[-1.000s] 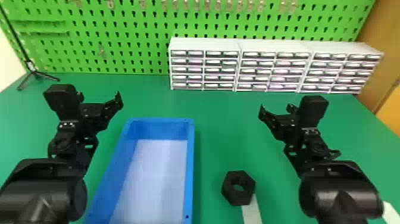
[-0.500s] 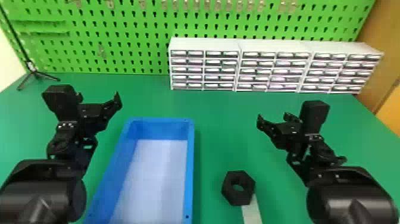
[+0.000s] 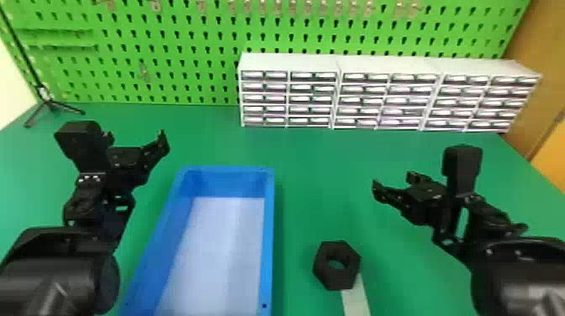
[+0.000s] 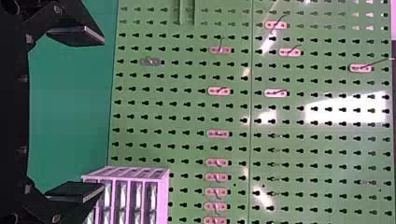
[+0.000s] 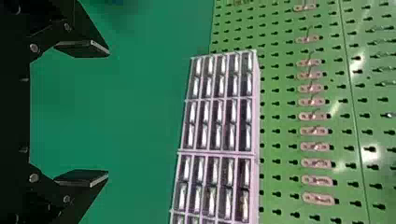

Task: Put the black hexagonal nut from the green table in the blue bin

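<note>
Two black arms show in the head view. The right gripper [image 3: 394, 181] has come back nearer the robot and a little out to the right, and the left gripper [image 3: 135, 136] has hardly moved. The black hexagonal nut [image 3: 323, 264] lies in the same spot on the green table [image 3: 315, 168], between the blue bin [image 3: 269, 252] and the right arm, over the end of a pale strip [image 3: 357, 298]. So the picking up still has to start, and I think the right arm is getting ready for it. That arm comes in from the right side, with its fingers aimed ahead and inward.

The left wrist view shows wide-apart fingers holding nothing.

The right wrist view shows fingers wide apart too, with nothing in them. They look toward the drawers [image 5: 217, 126], so they must likely tip down to get the nut.
</note>
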Motion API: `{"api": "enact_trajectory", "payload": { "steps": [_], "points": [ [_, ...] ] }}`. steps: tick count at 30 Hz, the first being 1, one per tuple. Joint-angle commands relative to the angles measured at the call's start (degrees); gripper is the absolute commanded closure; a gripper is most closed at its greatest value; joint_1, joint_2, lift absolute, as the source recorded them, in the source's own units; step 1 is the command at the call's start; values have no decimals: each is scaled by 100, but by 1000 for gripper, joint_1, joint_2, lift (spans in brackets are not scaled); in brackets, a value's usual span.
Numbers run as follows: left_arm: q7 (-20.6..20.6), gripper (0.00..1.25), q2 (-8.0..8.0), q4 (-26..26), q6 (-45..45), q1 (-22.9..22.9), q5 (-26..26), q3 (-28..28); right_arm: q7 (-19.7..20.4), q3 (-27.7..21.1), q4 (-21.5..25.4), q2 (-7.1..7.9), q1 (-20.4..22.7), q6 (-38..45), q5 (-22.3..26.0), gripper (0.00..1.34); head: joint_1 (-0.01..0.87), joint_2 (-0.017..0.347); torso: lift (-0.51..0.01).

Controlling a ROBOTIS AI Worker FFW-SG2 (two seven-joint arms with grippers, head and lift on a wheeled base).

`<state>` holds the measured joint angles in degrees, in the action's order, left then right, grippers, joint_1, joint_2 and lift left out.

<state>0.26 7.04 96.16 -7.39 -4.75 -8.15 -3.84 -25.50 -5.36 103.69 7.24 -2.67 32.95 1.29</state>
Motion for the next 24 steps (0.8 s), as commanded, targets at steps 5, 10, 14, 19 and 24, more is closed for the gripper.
{"api": "enact_trajectory", "payload": {
  "steps": [5,10,14,19,24],
  "points": [
    [0,177,8,34,1,35,6,-64,-763,105,222,568,109,334,-77,349,683,28,-96],
    [0,177,8,78,1,71,42,-143,-1132,430,266,990,91,449,-85,349,683,28,-96],
    [0,177,8,96,1,79,59,-169,-1405,791,266,1420,21,519,2,346,683,28,-96],
    [0,177,8,104,1,97,85,-196,-1642,1204,266,1868,-76,651,117,344,683,28,-96],
    [-9,177,17,122,1,123,129,-240,-1765,1538,274,2317,-146,747,354,344,683,28,-96]
  ]
}}
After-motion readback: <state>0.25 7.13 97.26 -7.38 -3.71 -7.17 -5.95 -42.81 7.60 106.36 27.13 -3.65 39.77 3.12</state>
